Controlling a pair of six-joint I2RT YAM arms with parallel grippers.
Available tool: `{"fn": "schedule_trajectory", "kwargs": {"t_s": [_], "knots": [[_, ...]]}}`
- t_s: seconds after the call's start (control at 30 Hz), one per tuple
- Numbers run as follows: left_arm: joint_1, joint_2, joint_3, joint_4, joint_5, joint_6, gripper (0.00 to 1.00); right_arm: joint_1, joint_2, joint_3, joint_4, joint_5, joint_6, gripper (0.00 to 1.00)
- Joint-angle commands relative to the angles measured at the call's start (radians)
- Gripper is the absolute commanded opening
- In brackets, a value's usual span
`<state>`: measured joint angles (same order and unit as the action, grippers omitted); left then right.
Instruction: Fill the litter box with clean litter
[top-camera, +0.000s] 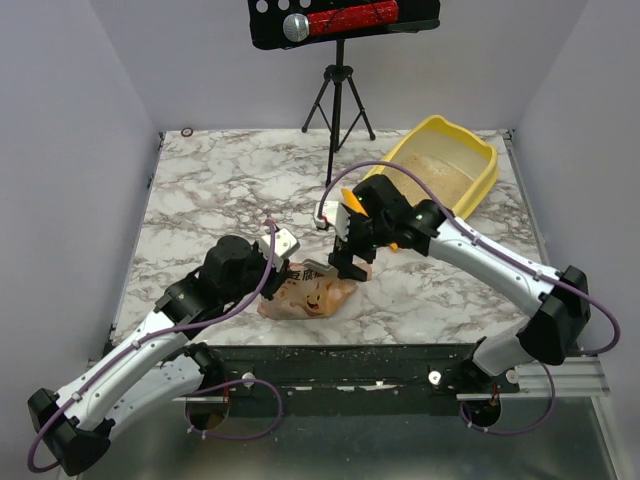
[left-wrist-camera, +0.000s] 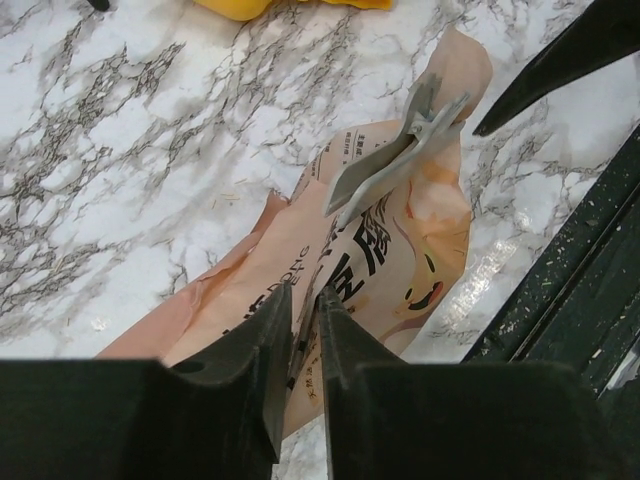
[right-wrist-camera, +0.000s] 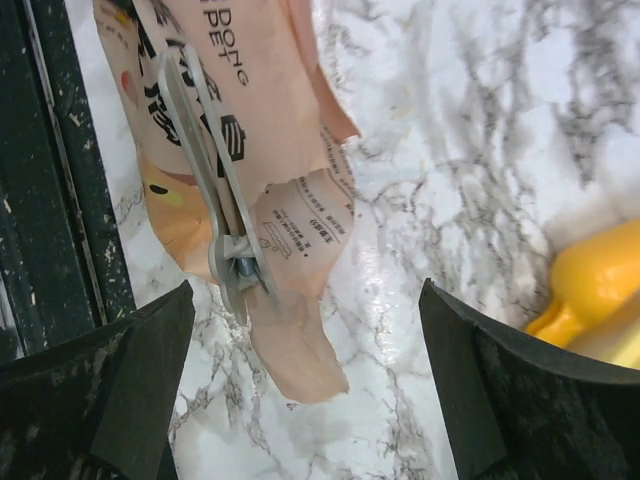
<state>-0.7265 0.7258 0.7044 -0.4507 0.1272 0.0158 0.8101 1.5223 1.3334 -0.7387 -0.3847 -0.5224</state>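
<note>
Item 1, my left end effector (left-wrist-camera: 305, 292): narrow, paper bag (left-wrist-camera: 400, 230) edge in the gap; whether it grips, I cannot tell.
Item 2, right end effector (top-camera: 348, 268): wide, above the bag's grey clip (left-wrist-camera: 385, 165).
Item 3, litter box (top-camera: 487, 175): far right corner of the bench (top-camera: 230, 190), clean litter (top-camera: 445, 175) inside.

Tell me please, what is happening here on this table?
Two robot arms are working on a tan paper bag that lies on the marble table, closed by a grey clip. The left gripper has its jaws almost shut around the bag's edge; a firm grip cannot be confirmed. The right gripper hangs over the clipped end, jaws wide open. The yellow litter box behind holds some litter.
</note>
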Motion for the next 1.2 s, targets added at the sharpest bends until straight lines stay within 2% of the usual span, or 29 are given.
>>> {"fn": "schedule_trajectory", "kwargs": {"t_s": [0.0, 0.07, 0.2, 0.27, 0.4, 0.47, 0.5, 0.53, 0.7, 0.9, 1.03, 1.17], "knots": [[0.002, -0.025, 0.012, 0.061, -0.017, 0.004, 0.3, 0.001, -0.115, 0.009, 0.105, 0.113, 0.085, 1.0], [0.002, -0.035, 0.009, 0.069, -0.023, 0.006, 0.38, 0.001, -0.158, 0.0, 0.151, 0.162, 0.129, 1.0], [0.004, -0.049, 0.018, 0.07, -0.014, 0.016, 0.44, 0.001, -0.217, -0.002, 0.214, 0.291, 0.241, 1.0], [0.002, -0.051, 0.032, 0.063, -0.006, 0.027, 0.51, 0.003, -0.228, 0.007, 0.223, 0.363, 0.288, 1.0], [0.002, -0.042, 0.088, 0.032, -0.086, 0.042, 0.61, 0.001, -0.257, -0.003, 0.262, 0.475, 0.381, 1.0], [0.002, -0.029, 0.124, 0.023, -0.119, 0.042, 0.72, 0.001, -0.281, -0.008, 0.277, 0.48, 0.422, 1.0], [0.002, -0.022, 0.141, 0.02, -0.151, 0.038, 0.82, 0.001, -0.29, -0.014, 0.301, 0.489, 0.456, 1.0], [0.006, -0.017, 0.158, 0.02, -0.164, 0.032, 0.99, 0.001, -0.298, -0.017, 0.311, 0.492, 0.484, 1.0], [0.002, 0.035, 0.227, 0.024, -0.283, -0.011, 0.99, 0.001, -0.326, -0.014, 0.346, 0.723, 0.735, 1.0], [0.006, 0.067, 0.225, 0.124, -0.362, -0.011, 0.99, 0.001, -0.376, -0.075, 0.392, 0.782, 0.72, 1.0], [0.004, 0.103, 0.25, 0.116, -0.368, -0.011, 0.99, 0.003, -0.413, -0.131, 0.416, 0.843, 0.684, 1.0], [0.004, 0.1, 0.241, 0.132, -0.42, -0.01, 0.99, 0.001, -0.424, -0.119, 0.432, 0.941, 0.693, 1.0]]}}
